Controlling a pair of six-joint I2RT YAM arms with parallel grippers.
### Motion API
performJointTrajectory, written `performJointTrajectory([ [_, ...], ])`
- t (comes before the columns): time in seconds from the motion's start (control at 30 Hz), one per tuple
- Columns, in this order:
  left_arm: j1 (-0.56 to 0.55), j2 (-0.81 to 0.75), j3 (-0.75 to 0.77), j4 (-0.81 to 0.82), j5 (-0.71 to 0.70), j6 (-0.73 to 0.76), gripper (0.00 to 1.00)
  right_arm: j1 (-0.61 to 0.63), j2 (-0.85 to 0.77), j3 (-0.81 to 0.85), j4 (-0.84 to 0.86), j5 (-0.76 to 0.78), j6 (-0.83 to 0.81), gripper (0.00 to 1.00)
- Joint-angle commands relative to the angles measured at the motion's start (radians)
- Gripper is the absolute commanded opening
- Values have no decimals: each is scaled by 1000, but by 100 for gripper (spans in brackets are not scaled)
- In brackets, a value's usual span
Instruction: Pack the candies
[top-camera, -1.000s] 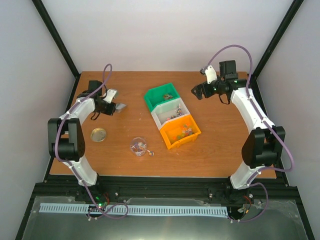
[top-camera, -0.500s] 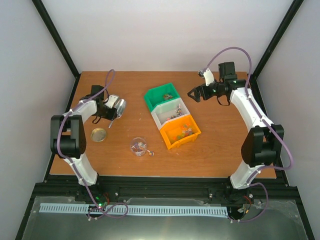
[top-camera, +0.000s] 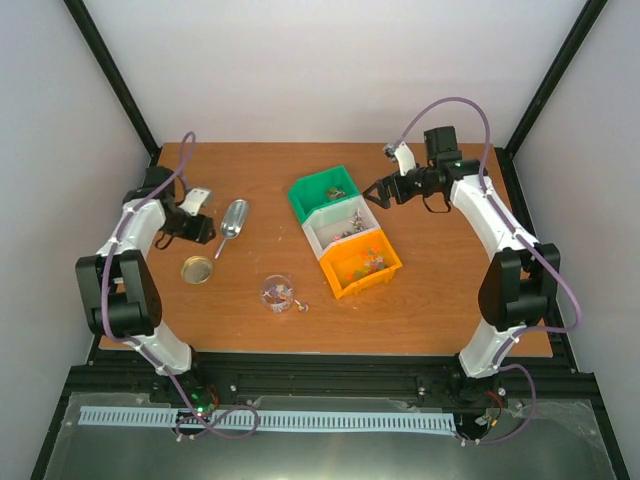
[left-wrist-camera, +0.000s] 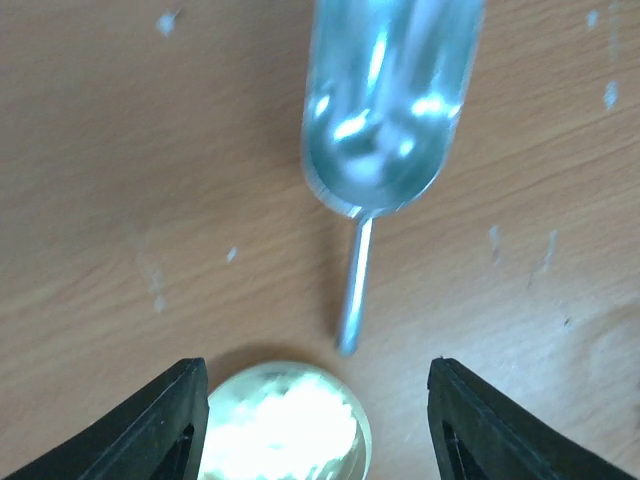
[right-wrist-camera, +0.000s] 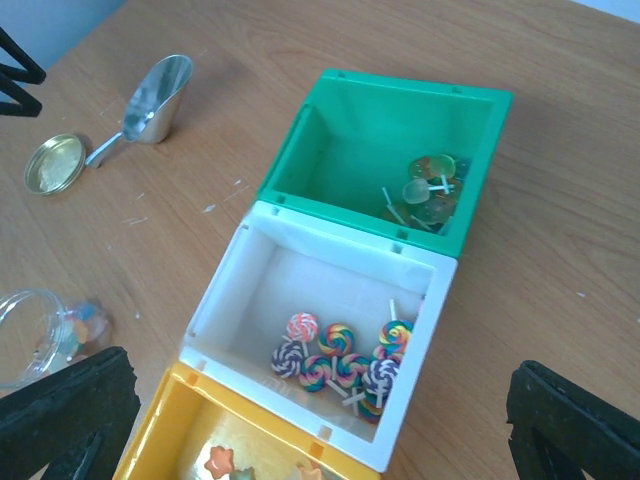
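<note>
The candies lie in three bins: swirled lollipops (right-wrist-camera: 345, 360) in the white bin (right-wrist-camera: 230, 290), greenish ones (right-wrist-camera: 425, 190) in the green bin (right-wrist-camera: 300, 150), star shapes (right-wrist-camera: 220, 462) in the orange bin (right-wrist-camera: 165, 420). More candies sit in the clear jar (top-camera: 277, 293), and one lies loose (top-camera: 302, 306) beside it. A metal scoop (left-wrist-camera: 385, 100) lies on the table. My left gripper (left-wrist-camera: 315, 420) is open just behind the scoop's handle, holding nothing. My right gripper (right-wrist-camera: 320, 430) hangs open to the right of the bins.
The gold lid (top-camera: 197, 269) lies flat near the left arm, under the left gripper in the left wrist view. The three bins (top-camera: 345, 225) stand in a diagonal row at the table's middle. Black frame posts rise at the back corners.
My left gripper has opened and let go of the scoop, which now lies on the table, and has drawn back to the left. My right gripper has moved left toward the bins.
</note>
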Motion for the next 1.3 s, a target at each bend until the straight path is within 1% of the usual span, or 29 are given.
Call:
performJointTrajectory([
  [0.0, 94, -61, -13, -160, -29, 102, 62, 47, 8, 5, 28, -21, -28, 100],
  [0.1, 145, -104, -66, -157, -72, 125, 62, 84, 12, 6, 34, -23, -43, 100],
  [0.17, 171, -112, -102, -133, -130, 113, 62, 108, 22, 9, 35, -13, -42, 100],
  [0.27, 183, -101, -142, -92, -190, 101, 61, 131, 35, 13, 38, -25, -29, 100],
  [0.37, 184, -72, -158, -56, -204, 77, 58, 153, 42, 9, 35, -47, -32, 100],
  [0.57, 184, 40, -119, -34, -211, 34, 47, 198, 13, -44, 55, -35, -54, 100],
  [0.77, 184, 87, -144, 12, -287, 40, 38, 204, -25, -80, 75, -23, -56, 100],
  [0.87, 184, 97, -160, 31, -320, 41, 29, 204, -40, -92, 76, -20, -68, 100],
  [1.0, 184, 110, -176, 45, -349, 54, 19, 204, -52, -107, 92, -17, -75, 100],
  [1.1, 184, 118, -191, 55, -374, 60, 17, 204, -48, -106, 102, -21, -75, 100],
  [1.2, 185, 118, -203, 58, -361, 57, 16, 203, -37, -95, 106, -25, -73, 99],
  [1.27, 185, 115, -201, 52, -352, 52, 12, 205, -29, -86, 105, -29, -73, 99],
])
